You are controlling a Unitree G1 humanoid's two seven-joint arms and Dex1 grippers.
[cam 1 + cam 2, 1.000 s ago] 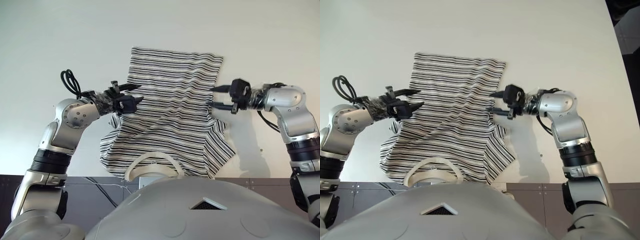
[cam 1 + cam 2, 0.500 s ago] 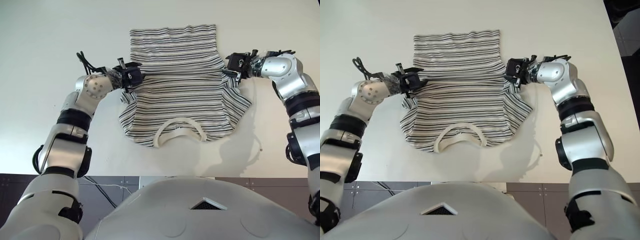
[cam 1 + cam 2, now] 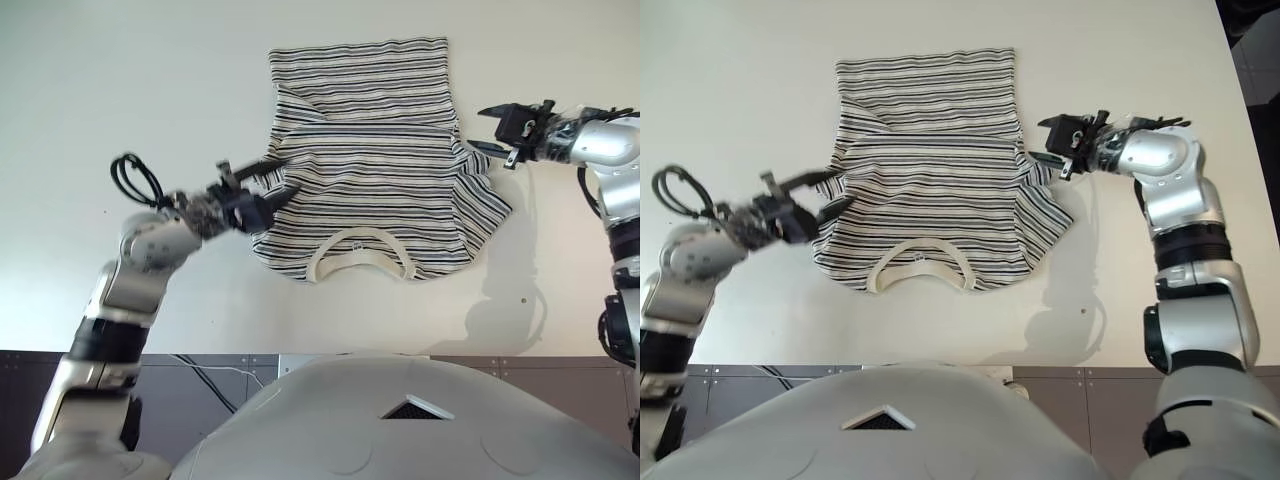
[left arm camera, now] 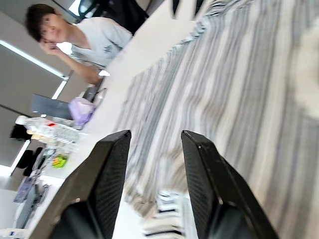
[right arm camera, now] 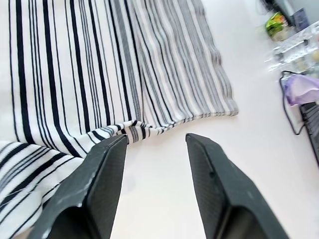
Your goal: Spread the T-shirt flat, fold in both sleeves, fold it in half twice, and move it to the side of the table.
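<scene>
Since the earlier frames both arms had drawn back from the T-shirt (image 3: 370, 150): the left jaws toward the near left of the counter (image 3: 100, 80), the right jaws outward to the right. Both jaws stood open, holding nothing, the left at the shirt's left edge, the right just beside the right sleeve (image 3: 485, 205). The T-shirt lay spread mid-counter, collar (image 3: 360, 234) toward the near edge
</scene>
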